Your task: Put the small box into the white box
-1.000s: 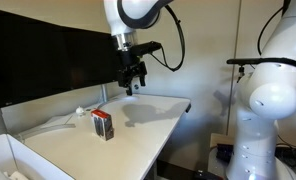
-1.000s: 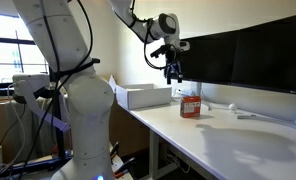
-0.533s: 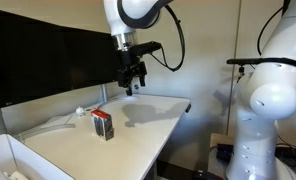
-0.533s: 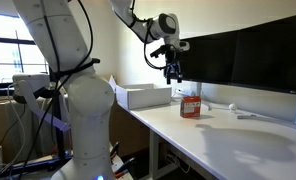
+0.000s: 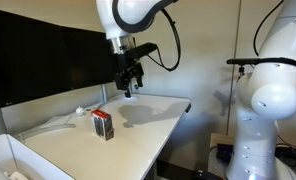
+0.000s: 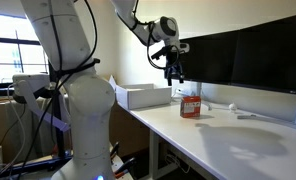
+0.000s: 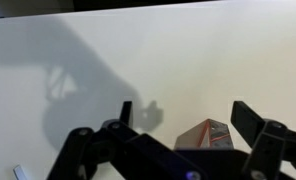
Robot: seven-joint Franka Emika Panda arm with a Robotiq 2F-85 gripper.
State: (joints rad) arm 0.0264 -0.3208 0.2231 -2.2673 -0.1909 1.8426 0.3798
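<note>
The small box is a red and black carton standing upright on the white table in both exterior views [image 5: 103,124] [image 6: 191,105]. In the wrist view its top [image 7: 210,135] shows at the lower edge, between the fingers. My gripper [image 5: 130,80] [image 6: 173,72] hangs open and empty well above the table, up and to the side of the carton. Its two dark fingers are spread apart in the wrist view [image 7: 185,112]. The white box is a large open bin on the table, at its far end [image 5: 8,158] [image 6: 143,96].
Black monitors [image 5: 38,60] [image 6: 238,55] line the back of the table. A tiny white object with a cable lies near the carton [image 5: 80,111] [image 6: 235,107]. My own white base [image 5: 273,95] [image 6: 73,95] stands beside the table.
The arm's upper links have shifted slightly; the gripper has barely moved. The carton has not moved.
</note>
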